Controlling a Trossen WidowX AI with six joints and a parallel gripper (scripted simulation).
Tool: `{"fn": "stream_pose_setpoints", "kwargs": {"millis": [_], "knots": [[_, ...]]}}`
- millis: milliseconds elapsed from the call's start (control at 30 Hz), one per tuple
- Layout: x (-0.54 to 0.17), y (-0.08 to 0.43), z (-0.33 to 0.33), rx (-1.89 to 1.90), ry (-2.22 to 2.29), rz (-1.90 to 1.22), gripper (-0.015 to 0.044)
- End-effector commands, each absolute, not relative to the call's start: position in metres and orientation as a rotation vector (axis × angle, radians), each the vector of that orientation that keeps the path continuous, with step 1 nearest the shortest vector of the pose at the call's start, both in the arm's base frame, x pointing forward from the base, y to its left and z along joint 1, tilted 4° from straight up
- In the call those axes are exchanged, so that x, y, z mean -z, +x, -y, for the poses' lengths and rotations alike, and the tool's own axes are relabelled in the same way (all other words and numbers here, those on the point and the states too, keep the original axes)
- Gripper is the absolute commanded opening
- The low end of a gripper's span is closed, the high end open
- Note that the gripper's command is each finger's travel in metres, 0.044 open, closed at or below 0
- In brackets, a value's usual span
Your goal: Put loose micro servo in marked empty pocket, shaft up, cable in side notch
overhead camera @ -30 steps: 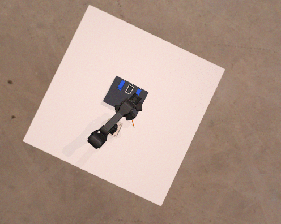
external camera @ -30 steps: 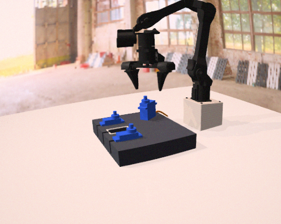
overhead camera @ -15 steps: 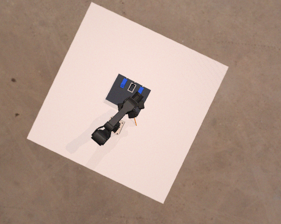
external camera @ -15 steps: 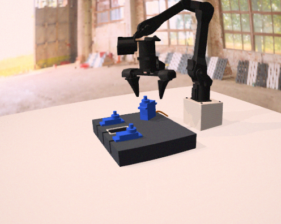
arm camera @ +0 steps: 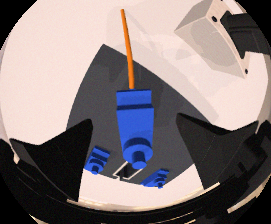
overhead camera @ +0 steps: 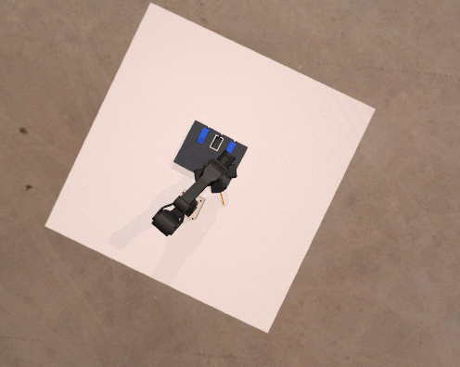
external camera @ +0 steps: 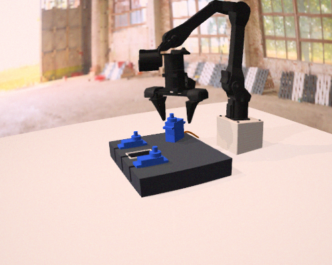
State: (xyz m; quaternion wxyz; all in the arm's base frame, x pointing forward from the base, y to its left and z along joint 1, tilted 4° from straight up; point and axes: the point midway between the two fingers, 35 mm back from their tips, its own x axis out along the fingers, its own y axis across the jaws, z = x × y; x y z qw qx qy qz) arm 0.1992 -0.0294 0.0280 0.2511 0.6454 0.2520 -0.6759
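The loose blue micro servo [external camera: 174, 132] [arm camera: 135, 112] stands upright on the dark deck [overhead camera: 186, 150] [external camera: 197, 164] [arm camera: 98, 95], shaft up. Its orange cable [overhead camera: 223, 199] [external camera: 193, 134] [arm camera: 128, 55] reaches out past the deck's edge, toward the arm base side. The pocket's white outline [overhead camera: 212, 141] [external camera: 138, 151] [arm camera: 135, 173] lies between two fitted servos, and the pocket is empty. My gripper [external camera: 177, 121] [arm camera: 134, 120] is open and points down. Its fingertips are apart on either side of the loose servo, near the height of its top, with no contact visible. The top view hides the loose servo's body under the arm.
Fitted blue servos flank the pocket: one [overhead camera: 202, 135] [external camera: 132, 142] [arm camera: 157, 179] on one side, the other [overhead camera: 231, 146] [external camera: 150, 161] [arm camera: 96, 160] opposite. The pale arm base [overhead camera: 198, 212] [external camera: 239, 137] [arm camera: 206, 42] stands beyond the deck's cable side.
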Motion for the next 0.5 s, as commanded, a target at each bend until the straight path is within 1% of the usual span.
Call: {"fn": "stream_pose_setpoints", "kwargs": {"millis": [0,267,433,467], "knots": [[-0.0261,0.1975,0.0301,1.840,1.745,-0.688,0.0335],[-0.0261,0.1975,0.0301,1.840,1.745,-0.688,0.0125],[-0.0261,0.1975,0.0301,1.840,1.745,-0.688,0.0092],[-0.0269,0.1975,0.0301,1.840,1.745,-0.688,0.0065]]}}
